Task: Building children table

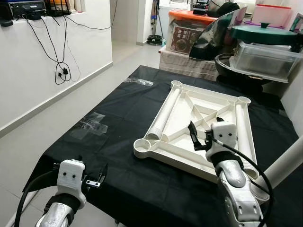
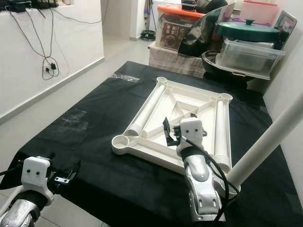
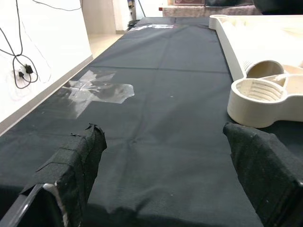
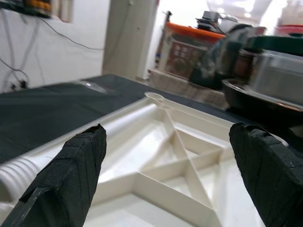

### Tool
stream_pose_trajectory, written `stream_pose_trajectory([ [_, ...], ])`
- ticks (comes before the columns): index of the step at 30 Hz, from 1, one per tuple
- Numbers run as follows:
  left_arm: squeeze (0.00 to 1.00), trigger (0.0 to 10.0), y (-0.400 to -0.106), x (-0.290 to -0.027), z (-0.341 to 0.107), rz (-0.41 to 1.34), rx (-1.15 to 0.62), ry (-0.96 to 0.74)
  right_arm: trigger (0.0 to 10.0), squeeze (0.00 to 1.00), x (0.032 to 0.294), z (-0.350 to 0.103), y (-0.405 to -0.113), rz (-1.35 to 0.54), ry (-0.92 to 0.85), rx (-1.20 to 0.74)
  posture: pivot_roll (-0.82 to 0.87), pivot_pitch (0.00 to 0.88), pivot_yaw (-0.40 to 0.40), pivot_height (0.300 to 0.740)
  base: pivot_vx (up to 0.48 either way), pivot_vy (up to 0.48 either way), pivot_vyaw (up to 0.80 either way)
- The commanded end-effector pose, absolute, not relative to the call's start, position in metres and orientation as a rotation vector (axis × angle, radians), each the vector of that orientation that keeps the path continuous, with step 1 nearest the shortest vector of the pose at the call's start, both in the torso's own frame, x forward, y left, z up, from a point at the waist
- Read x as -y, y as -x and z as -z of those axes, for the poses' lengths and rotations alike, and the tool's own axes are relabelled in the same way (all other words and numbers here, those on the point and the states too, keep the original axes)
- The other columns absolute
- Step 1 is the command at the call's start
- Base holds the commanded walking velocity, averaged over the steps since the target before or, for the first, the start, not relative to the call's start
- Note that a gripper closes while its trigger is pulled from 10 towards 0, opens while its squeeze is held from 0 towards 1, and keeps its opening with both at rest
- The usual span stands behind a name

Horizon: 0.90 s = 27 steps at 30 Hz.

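**Upturned children's table lying on black cloth, both grippers spread**

Head views: the white plastic table top (image 1: 196,124) is lying upside down on the black cloth (image 1: 123,156) covering the tabletop, showing its ribbed underside with a raised rim and diagonal cross braces. Round threaded sockets are sitting at its corners. Two white tubular legs are resting loose inside it: the left leg (image 1: 165,113) along the left rim, the right leg (image 1: 245,132) along the right rim, each ridged at its near end. A third white leg (image 2: 265,142) is slanting up at the right edge of the cloth. The right gripper (image 1: 199,138) is hovering over the near middle of the frame, its silver arm reaching forward and its black fingers spread. The left gripper (image 1: 99,178) is hanging low at the near left edge of the cloth, well apart from the frame. Clear tape patches (image 1: 92,124) are shining on the cloth.

Left wrist view: the left gripper's cloth-wrapped, rough-textured fingers (image 3: 80,165) are standing wide apart above the matte cloth, with a threaded corner socket (image 3: 258,94) lying ahead, beside the open end of a leg.

Right wrist view: the right gripper's fingers (image 4: 71,175) are spread wide above the smooth, glossy cross ribs (image 4: 182,163). Storage boxes (image 4: 189,49) are standing blurred beyond
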<state>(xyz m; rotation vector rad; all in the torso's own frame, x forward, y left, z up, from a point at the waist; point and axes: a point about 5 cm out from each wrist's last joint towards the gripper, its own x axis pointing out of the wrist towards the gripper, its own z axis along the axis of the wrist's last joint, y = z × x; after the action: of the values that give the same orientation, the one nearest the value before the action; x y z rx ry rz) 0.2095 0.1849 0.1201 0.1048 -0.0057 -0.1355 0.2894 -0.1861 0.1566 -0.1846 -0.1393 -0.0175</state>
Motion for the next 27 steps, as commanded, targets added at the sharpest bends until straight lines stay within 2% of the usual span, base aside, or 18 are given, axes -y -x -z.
stream_pose_trajectory([
  [1, 0.00, 10.0, -0.208, -0.190, -0.124, 0.115, 0.013, -0.111, 10.0, 0.00, 0.187, -0.160, -0.288, 0.025, 0.198, 0.142, 0.01, 0.000, -0.084, 0.740, 0.000, 0.300, 0.00],
  [10, 0.00, 10.0, -0.207, -0.187, -0.126, 0.116, 0.014, -0.105, 10.0, 0.00, 0.178, -0.163, -0.291, -0.004, 0.152, 0.148, 0.01, 0.000, -0.074, 0.740, 0.000, 0.329, 0.00],
  [16, 0.00, 10.0, -0.208, -0.185, -0.126, 0.135, 0.009, -0.104, 10.0, 0.00, 0.174, -0.165, -0.293, -0.022, 0.135, 0.158, 0.02, 0.000, -0.061, 0.740, 0.000, 0.454, -0.73],
  [23, 0.00, 10.0, -0.211, -0.187, -0.129, 0.143, 0.018, -0.113, 10.0, 0.00, 0.169, -0.166, -0.295, -0.030, 0.124, 0.162, 0.02, 0.000, -0.054, 0.740, 0.000, 0.480, -0.13],
  [27, 0.00, 10.0, -0.213, -0.187, -0.131, 0.145, 0.022, -0.114, 10.0, 0.00, 0.167, -0.167, -0.297, -0.040, 0.116, 0.164, 0.02, 0.000, -0.053, 0.740, 0.000, 0.480, -0.80],
])
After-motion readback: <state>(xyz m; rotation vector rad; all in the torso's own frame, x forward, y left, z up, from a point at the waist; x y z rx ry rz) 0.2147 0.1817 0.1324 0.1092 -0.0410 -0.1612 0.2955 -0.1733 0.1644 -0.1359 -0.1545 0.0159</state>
